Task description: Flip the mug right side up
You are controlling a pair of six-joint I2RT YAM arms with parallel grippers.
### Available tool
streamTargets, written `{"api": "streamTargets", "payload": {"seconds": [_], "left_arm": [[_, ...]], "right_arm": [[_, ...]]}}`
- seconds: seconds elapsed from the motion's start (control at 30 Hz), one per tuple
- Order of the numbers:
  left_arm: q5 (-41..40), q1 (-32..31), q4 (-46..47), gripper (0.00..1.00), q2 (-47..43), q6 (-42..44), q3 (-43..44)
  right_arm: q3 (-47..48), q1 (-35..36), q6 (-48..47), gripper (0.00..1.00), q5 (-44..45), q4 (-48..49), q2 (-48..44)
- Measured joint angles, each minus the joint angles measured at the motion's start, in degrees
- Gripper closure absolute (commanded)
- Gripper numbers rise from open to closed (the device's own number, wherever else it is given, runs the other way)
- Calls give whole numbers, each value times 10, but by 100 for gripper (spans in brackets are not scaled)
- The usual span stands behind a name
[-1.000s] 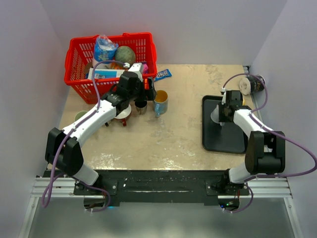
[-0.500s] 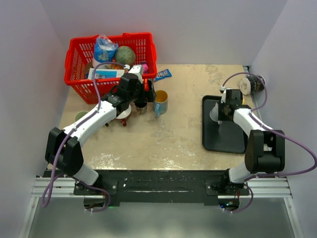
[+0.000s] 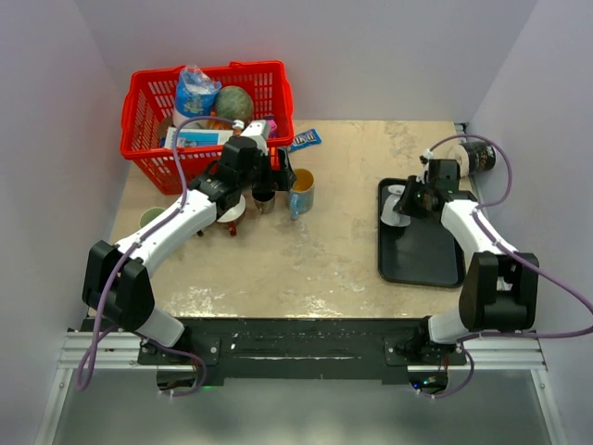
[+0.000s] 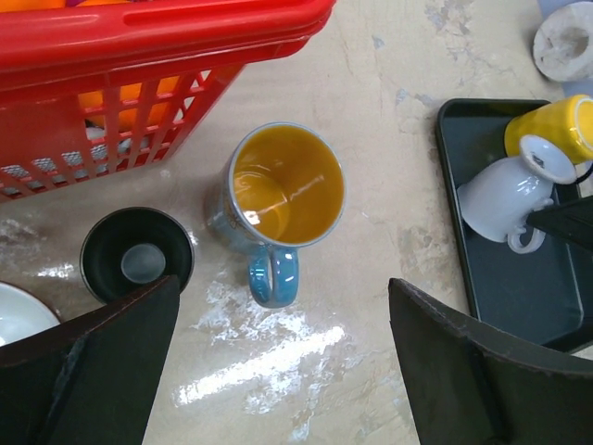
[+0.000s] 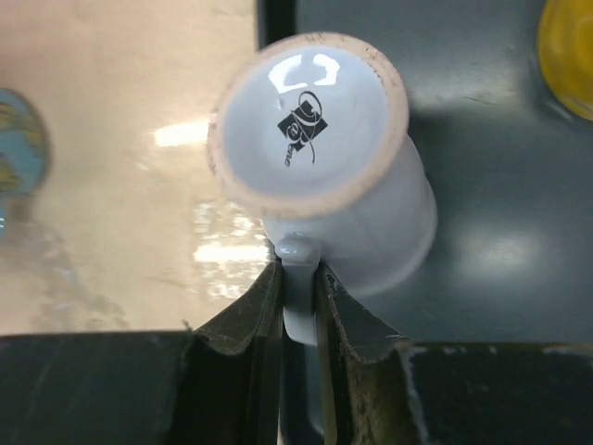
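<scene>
Handle (image 5: pixel 298 252) of white mug (image 5: pixel 315 120) sits pinched in right gripper (image 5: pixel 298 278) (overhead hides this); left gripper (image 4: pixel 283 297) gapes.

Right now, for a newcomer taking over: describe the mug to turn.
Look at the black tray on the right. At its far left corner a white mug tilts, base showing, handle pinched by the right gripper, unlike the yellow cup beside it.

From my station I see a red basket (image 3: pixel 250 66) of groceries at the back left, a blue mug with a yellow inside (image 4: pixel 278 190) upright beside a small dark cup (image 4: pixel 136 257), a black tray (image 3: pixel 422 264) on the right bearing a yellow cup (image 4: pixel 556 134), and what may be a jar (image 3: pixel 474 158) behind it.
</scene>
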Motion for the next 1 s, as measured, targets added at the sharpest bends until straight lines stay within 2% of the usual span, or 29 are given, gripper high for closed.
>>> {"api": "streamTargets", "payload": {"seconds": [0.27,0.7,1.0], "left_arm": [[44,0,23,2,0,-10,-1],[92,0,45,2,0,-16,-4],[148,-28,114,3,0,17,-33]], "right_arm": [[0,5,93,100,-70,8,-52],[-3,7,97,100,-44,-38,-51],[-4,7,170,100,-75,-28,-75]]}}
